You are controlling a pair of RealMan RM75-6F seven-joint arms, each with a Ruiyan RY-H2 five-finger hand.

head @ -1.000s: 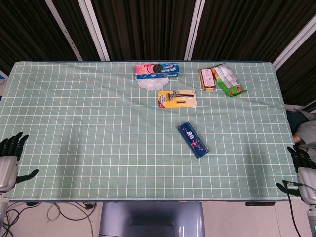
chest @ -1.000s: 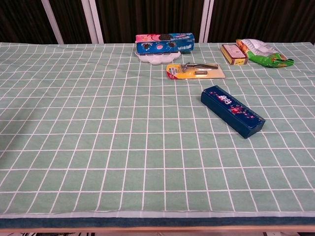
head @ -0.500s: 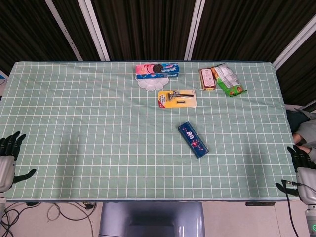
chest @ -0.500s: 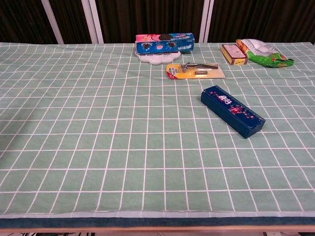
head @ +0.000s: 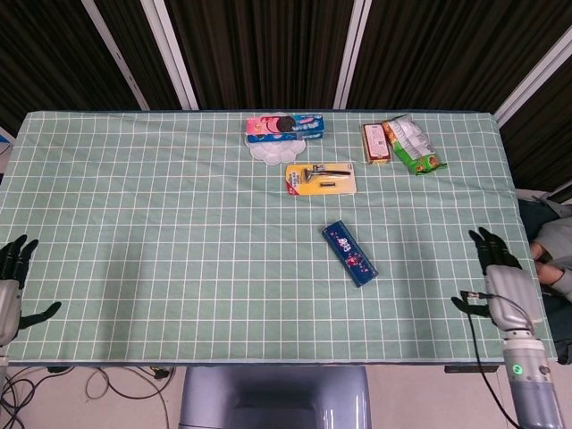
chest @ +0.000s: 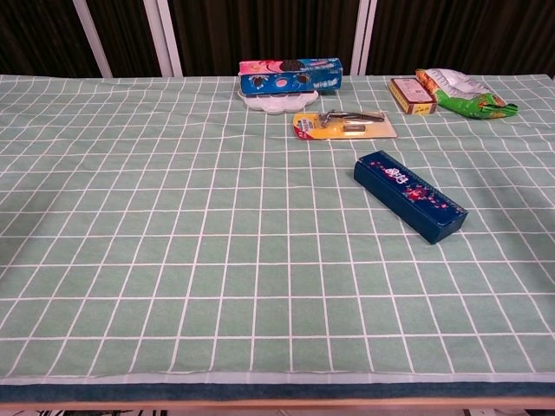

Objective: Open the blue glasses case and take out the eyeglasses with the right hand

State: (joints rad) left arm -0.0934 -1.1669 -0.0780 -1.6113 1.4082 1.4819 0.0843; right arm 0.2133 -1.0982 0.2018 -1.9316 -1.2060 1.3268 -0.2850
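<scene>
Surface: green white-gridded tablecloth point(head: 161, 232).
Case: closed rectangular blue glasses case point(head: 349, 253), mid-table, lying diagonally.
Right hand point(head: 494, 277): fingers apart, empty, over the right edge.
Left hand point(head: 11, 286): fingers apart, empty, at the left edge.

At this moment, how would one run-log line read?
stage: approach | blue glasses case: closed, untouched | right hand: open, over table's right edge | left hand: open, off left edge

Green-checked table point(head: 134, 223) — dark slatted wall point(head: 268, 45)
</scene>
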